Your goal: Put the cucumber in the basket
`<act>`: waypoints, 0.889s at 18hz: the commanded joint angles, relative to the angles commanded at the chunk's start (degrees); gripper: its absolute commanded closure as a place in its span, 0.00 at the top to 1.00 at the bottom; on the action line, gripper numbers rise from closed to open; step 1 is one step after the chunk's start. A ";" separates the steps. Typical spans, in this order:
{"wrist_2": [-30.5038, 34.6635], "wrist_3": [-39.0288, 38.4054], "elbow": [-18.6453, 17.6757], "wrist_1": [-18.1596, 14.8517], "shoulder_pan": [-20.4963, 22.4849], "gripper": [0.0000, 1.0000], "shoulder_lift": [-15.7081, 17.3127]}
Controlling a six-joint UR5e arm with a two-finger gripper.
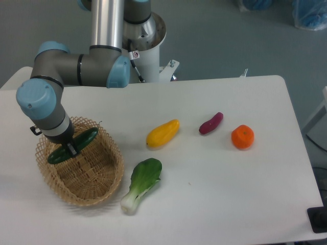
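The dark green cucumber [87, 138] hangs tilted over the far left part of the tan wicker basket [99, 186], its low end toward the left rim. My gripper [70, 148] is shut on the cucumber's middle, reaching down from the grey and blue wrist above. The arm hides most of the fingers. I cannot tell whether the cucumber touches the basket's weave or is just above it.
A bok choy [141, 184] lies right beside the basket's right rim. Further right on the white table [230, 194] are a yellow fruit [162, 133], a purple sweet potato [211, 123] and an orange [242, 137]. The robot's base [145, 48] stands at the table's back.
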 joint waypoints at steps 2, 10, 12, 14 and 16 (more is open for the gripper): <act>0.09 -0.17 0.09 0.00 0.00 1.00 0.00; -0.09 0.09 1.23 -0.26 0.17 1.00 0.61; -0.09 0.18 2.46 -0.35 0.61 1.00 0.70; 0.00 0.35 3.86 -0.35 1.23 1.00 0.53; 0.26 1.49 5.00 -0.35 2.98 1.00 0.61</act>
